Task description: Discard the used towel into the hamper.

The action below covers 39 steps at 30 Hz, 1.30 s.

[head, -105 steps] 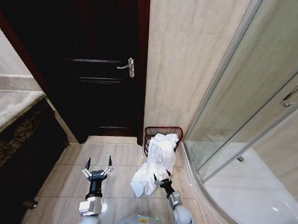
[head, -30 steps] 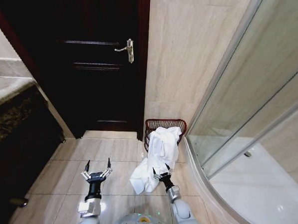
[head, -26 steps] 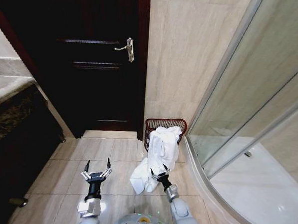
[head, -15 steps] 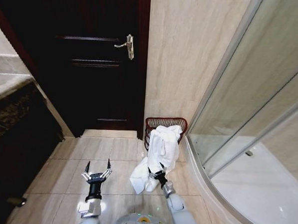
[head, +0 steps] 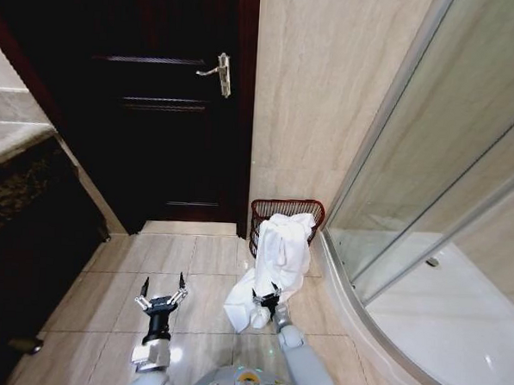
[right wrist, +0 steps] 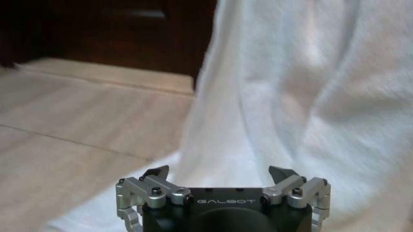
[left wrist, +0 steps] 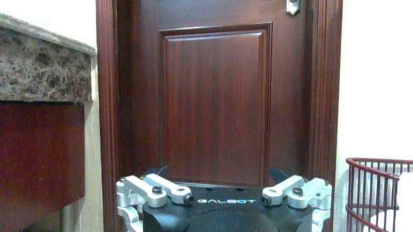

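The used towel [head: 281, 250] is white and hangs from the rim of the hamper [head: 265, 207], a dark red wire basket against the wall, with its lower end bunched on the floor tiles. My right gripper [head: 265, 298] is open and low at that floor end, fingers spread just in front of the cloth. The right wrist view has the towel [right wrist: 310, 87] close ahead of the open right gripper [right wrist: 218, 173], nothing between its fingers. My left gripper [head: 161, 288] hovers open over bare tiles to the left. Its wrist view faces the door, the hamper [left wrist: 380, 193] at the edge.
A dark wooden door [head: 158, 110] with a metal handle [head: 218, 71] stands straight ahead. A stone-topped vanity [head: 16, 188] runs along the left. The curved glass shower enclosure [head: 428, 210] and its white base bound the right. Floor tiles lie open between door and robot.
The whole view has shifted, so the camera moved. My right gripper has swung inward and closer to the towel's floor end. The towel and hamper lie as before.
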{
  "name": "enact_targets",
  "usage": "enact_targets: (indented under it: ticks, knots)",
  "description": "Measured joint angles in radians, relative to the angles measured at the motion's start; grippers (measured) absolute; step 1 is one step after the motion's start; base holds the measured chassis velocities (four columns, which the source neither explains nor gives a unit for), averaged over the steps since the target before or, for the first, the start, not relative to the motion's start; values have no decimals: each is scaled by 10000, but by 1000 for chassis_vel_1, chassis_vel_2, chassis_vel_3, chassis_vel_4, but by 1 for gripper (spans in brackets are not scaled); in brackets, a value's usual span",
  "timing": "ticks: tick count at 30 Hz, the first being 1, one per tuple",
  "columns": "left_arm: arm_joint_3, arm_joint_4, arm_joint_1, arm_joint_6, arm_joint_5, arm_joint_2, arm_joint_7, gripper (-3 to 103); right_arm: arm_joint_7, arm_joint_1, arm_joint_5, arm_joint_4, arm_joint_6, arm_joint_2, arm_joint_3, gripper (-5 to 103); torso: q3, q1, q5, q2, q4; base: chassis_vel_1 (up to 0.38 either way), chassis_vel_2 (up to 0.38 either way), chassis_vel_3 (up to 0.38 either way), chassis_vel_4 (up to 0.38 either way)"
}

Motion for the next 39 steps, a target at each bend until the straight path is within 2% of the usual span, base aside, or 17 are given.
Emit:
enact_targets:
  ticks: [3,9,15,18,25,39]
  knots:
    - [10,-14,6,12,37,-6,-3,100,174,292,209,-513,16,-1,25,100,7,1,-3,12,0,0,0,0,0]
    - [-32,-37,35,13,86,-5,-20,100,-453,815,319,-1433,310,-5,16,100,27,13,0,44,0,0,0,0,0]
    - [-21,-83,52,13,119,-17,-26,100,-347,1462,239,-2347,805,-9,40,100,39,23,0,65,3,0,0,0,0]
    - [-9,-86,48,13,119,-12,-13,100,-233,1377,232,-2186,855,-11,42,100,36,21,0,61,2,0,0,0,0]
    - [86,-26,50,3,113,-43,185,100,-324,238,196,-326,399,-15,-10,100,-138,-89,0,-220,3,0,0,0,0]
    - [111,74,22,-12,195,-39,209,100,-419,274,121,-391,540,-17,-21,100,-514,-298,0,-808,3,0,0,0,0]
